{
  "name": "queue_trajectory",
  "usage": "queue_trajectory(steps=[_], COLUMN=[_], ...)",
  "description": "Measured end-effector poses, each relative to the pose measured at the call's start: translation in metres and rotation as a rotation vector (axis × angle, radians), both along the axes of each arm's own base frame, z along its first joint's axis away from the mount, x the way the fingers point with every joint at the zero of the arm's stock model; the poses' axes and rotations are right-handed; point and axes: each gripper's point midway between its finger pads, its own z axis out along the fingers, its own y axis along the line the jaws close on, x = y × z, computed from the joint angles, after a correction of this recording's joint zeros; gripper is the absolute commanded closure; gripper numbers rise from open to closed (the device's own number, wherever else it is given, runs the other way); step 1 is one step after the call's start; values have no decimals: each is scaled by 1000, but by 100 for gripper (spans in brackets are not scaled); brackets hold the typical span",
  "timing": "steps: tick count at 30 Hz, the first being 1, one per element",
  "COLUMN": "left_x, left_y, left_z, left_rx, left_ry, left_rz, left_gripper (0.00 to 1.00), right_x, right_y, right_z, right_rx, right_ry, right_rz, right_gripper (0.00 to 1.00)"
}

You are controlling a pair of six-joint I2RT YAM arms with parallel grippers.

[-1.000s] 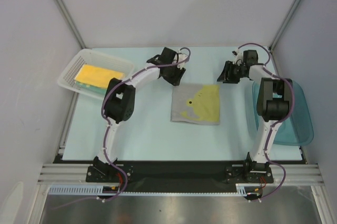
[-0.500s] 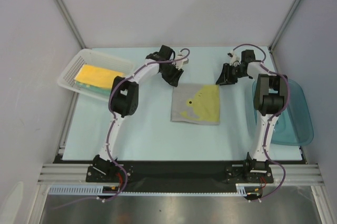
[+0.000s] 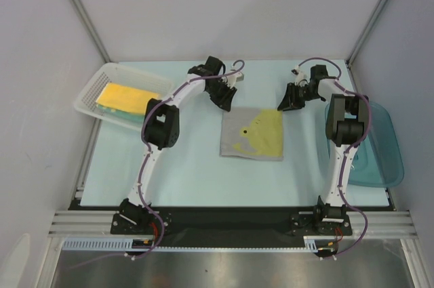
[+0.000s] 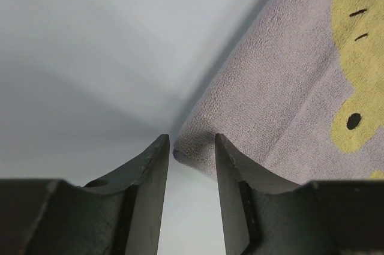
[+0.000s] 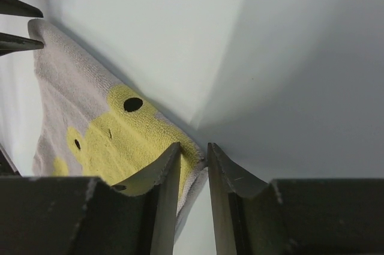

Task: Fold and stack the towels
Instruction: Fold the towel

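A grey towel with a yellow chick face (image 3: 252, 133) lies flat in the middle of the table. My left gripper (image 3: 224, 100) is down at its far left corner. In the left wrist view that corner (image 4: 192, 147) sits between the fingers of the left gripper (image 4: 189, 144), touching the right one with a gap at the left one. My right gripper (image 3: 283, 104) is at the far right corner. In the right wrist view the yellow corner (image 5: 191, 150) lies between the narrowly parted fingers of the right gripper (image 5: 193, 147). Folded yellow and teal towels (image 3: 122, 100) lie stacked in the basket.
A white mesh basket (image 3: 91, 91) stands at the far left of the table. A blue translucent tub (image 3: 380, 159) sits at the right edge, close beside the right arm. Grey walls enclose the table on three sides.
Both grippers have narrowed their jaws around the towel's far corners. The right gripper has moved slightly down toward its corner. The towel has not moved.
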Motion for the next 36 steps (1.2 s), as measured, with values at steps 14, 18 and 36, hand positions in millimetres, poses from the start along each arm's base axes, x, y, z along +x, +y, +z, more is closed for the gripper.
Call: queue_trajectory(steps=[14,18,36], left_x=[4,6,3], left_y=[5,5,3], left_z=[-2,0,-9], left_rx=[27,32,33], left_ry=[-6,-16,15], left_rz=[15,19,12], left_gripper=[48,51,100], right_x=[-3,-2,-4], right_y=[-4,-2,-4], right_z=[0,-1,-6], right_rx=[31,47,34], right_ry=[18,22,29], right_rz=[7,13,21], right_gripper=[69,70,100])
